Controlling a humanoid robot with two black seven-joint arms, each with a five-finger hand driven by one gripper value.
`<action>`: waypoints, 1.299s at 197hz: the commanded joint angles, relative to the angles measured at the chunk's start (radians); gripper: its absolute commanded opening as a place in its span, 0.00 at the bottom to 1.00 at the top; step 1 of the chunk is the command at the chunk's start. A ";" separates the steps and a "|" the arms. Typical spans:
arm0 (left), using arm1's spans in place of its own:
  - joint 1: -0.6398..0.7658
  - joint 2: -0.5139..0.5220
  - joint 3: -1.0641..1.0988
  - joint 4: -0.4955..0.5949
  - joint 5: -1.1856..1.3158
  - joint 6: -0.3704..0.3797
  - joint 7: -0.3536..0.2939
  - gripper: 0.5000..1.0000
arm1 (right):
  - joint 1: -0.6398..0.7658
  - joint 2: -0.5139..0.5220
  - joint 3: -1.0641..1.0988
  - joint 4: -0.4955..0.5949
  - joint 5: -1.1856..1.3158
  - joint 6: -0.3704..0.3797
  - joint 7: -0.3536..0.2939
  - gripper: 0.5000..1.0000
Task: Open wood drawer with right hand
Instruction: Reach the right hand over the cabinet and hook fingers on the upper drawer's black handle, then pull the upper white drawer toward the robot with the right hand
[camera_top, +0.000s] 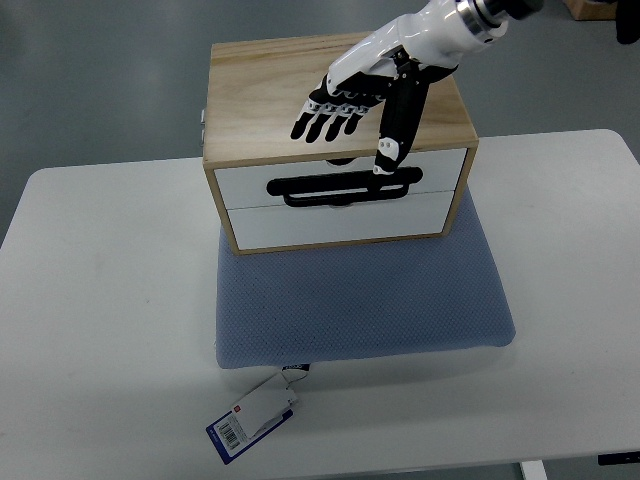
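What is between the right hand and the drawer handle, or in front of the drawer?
Nothing visible. The right hand hovers open above the handle of the top drawer; only bare blue cushion lies in front.

White-shelled right hand, black-jointed fingers

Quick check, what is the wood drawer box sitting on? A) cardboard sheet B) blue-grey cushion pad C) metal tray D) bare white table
B: the wood drawer box rests on the rear part of a blue-grey cushion pad, which lies on the white table; the right hand hovers over the box's top front edge.
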 joint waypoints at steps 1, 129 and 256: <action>0.000 0.000 0.000 0.000 0.000 0.000 0.000 1.00 | -0.001 0.036 -0.008 0.000 0.027 -0.002 -0.020 0.86; 0.000 0.000 0.000 0.000 0.000 0.000 0.000 1.00 | -0.122 0.117 -0.051 -0.003 0.107 -0.224 -0.095 0.85; 0.000 0.000 0.000 0.000 0.000 0.000 0.000 1.00 | -0.179 0.126 -0.097 -0.002 0.165 -0.290 -0.116 0.86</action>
